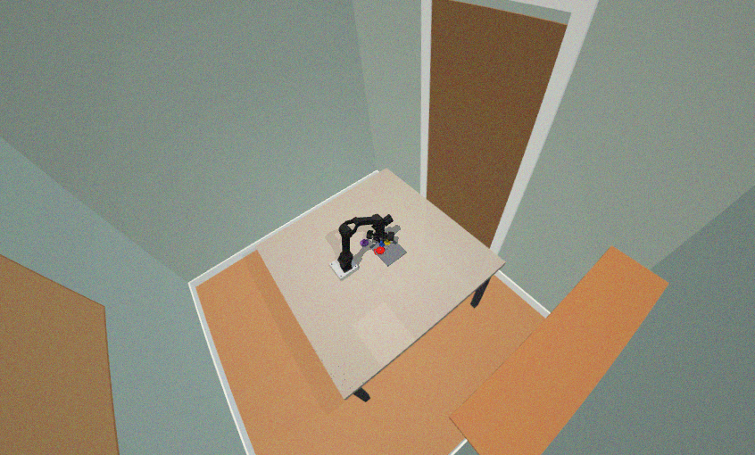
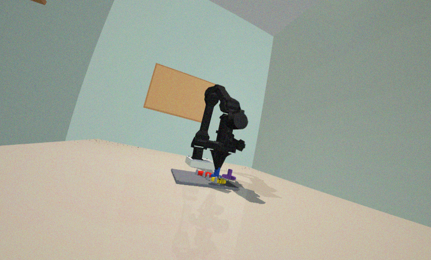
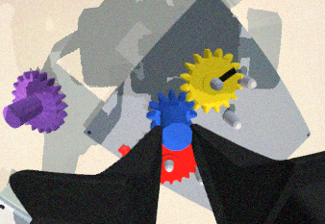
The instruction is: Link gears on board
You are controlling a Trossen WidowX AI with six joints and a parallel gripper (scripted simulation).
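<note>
My gripper is shut on the handle of the blue gear, which is low over or on the grey board between the red and yellow gears. The blue gear's underside is hidden, so I cannot tell if it sits flat. The red gear is on its peg, partly hidden by the blue handle and fingers. The yellow gear with its black stripe is on its peg. The purple gear stands on the table beside the board.
Two bare pegs, one peg and another peg, stand right of the yellow gear in the wrist view. Another peg shows partly beside the red gear. The white arm base stands behind the board.
</note>
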